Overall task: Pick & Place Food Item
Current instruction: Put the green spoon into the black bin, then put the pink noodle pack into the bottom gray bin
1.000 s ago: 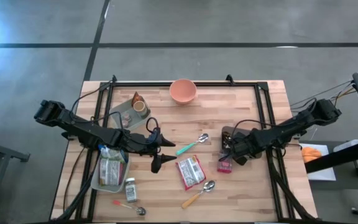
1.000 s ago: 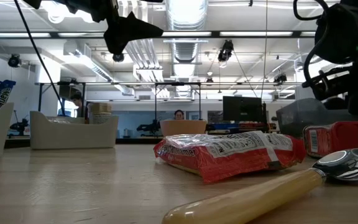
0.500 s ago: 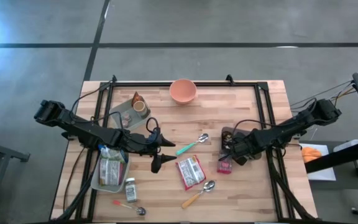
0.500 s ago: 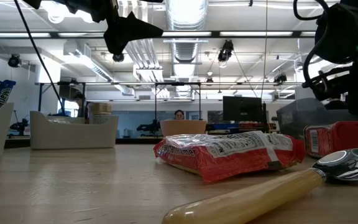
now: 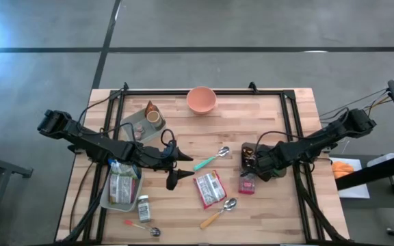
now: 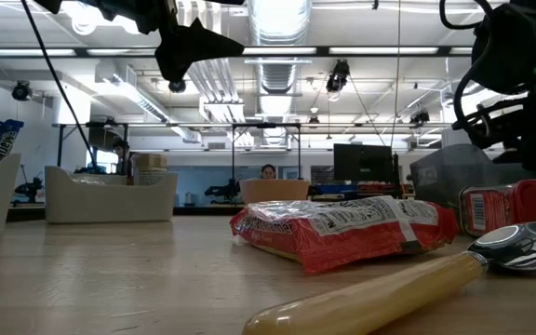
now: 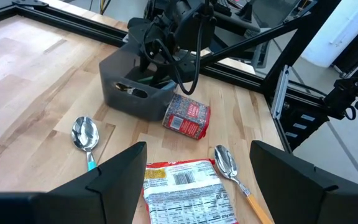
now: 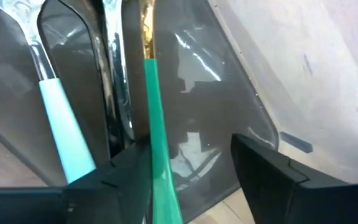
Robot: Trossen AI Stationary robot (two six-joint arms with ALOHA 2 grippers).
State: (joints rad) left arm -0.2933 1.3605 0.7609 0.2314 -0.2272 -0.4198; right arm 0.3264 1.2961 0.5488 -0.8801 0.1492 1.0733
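the right gripper (image 5: 252,164) sits over the dark bin (image 7: 132,93), jaws part open, holding nothing i can see. the small red packet (image 5: 247,183) lies loose just beside it, so placing looks unfinished. the left gripper (image 5: 173,171) hovers wide, empty, near the red snack bag (image 5: 209,188).

We see even, bright light from ceiling strip lamps (image 6: 277,19), which flare white in the low view. Shadows on the table (image 5: 265,212) stay soft. The nearest spoon handle (image 6: 370,302) is blurred, and glare streaks the grey bin wall (image 8: 210,93).
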